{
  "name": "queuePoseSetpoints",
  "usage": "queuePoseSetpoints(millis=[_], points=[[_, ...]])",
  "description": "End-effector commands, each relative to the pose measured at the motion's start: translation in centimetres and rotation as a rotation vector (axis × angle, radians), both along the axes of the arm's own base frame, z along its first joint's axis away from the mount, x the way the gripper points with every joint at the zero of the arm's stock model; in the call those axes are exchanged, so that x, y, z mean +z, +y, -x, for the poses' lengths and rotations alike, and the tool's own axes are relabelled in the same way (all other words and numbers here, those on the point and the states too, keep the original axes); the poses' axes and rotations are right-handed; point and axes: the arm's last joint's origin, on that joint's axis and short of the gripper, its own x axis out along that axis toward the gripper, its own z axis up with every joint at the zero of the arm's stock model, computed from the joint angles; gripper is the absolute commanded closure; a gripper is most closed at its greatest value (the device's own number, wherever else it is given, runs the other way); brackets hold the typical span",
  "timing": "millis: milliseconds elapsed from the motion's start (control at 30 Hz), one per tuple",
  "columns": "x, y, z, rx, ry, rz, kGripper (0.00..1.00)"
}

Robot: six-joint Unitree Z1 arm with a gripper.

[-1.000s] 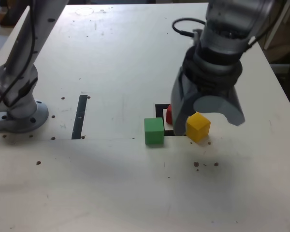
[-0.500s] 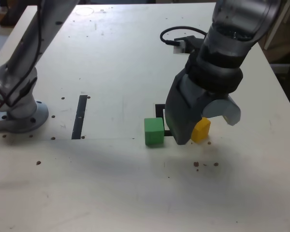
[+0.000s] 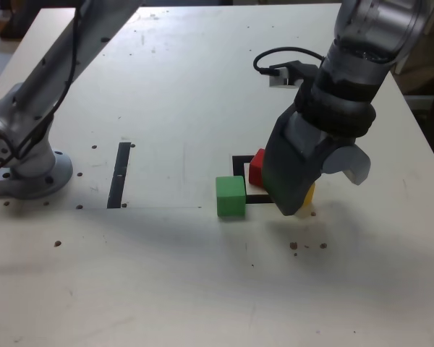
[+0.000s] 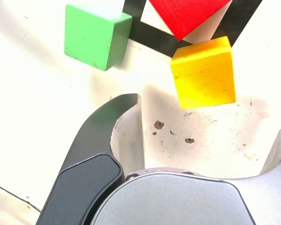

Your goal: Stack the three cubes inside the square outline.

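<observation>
A red cube (image 3: pixel 257 166) (image 4: pixel 187 14) sits turned inside the black square outline (image 3: pixel 240 160) (image 4: pixel 154 37). Just outside the outline's near corner on the exterior view's left stands the green cube (image 3: pixel 230 196) (image 4: pixel 96 35). The yellow cube (image 3: pixel 309 194) (image 4: pixel 204 72) rests on the table at the outline's other near corner. In the exterior view only a sliver of it shows behind the dark finger (image 3: pixel 283 181). My gripper (image 3: pixel 318 191) (image 4: pixel 208 115) hangs low over it, open. In the wrist view the yellow cube lies just beyond the fingertips, with nothing between them.
A straight black strip (image 3: pixel 118 173) lies on the white table toward the exterior view's left, near the arm's grey base (image 3: pixel 29 170). A black cable (image 3: pixel 282 58) loops off the wrist. Dark specks (image 3: pixel 304 246) dot the table in front of the cubes.
The gripper has come down and turned a little, covering most of the yellow cube and uncovering the red one. The cubes have not moved.
</observation>
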Motion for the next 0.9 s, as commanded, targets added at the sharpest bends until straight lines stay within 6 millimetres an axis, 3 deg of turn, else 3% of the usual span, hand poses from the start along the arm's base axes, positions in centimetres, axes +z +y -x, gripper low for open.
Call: queuePoseSetpoints(millis=[0, 633, 867], points=[[-0.5, 0.5, -0.1, 0.003, 0.016, -0.006, 0.03], [-2.8, 2.1, -1.0, -0.015, 0.022, 0.021, 0.07], [-3.0, 2.8, -1.0, -0.014, 0.028, 0.039, 0.18]])
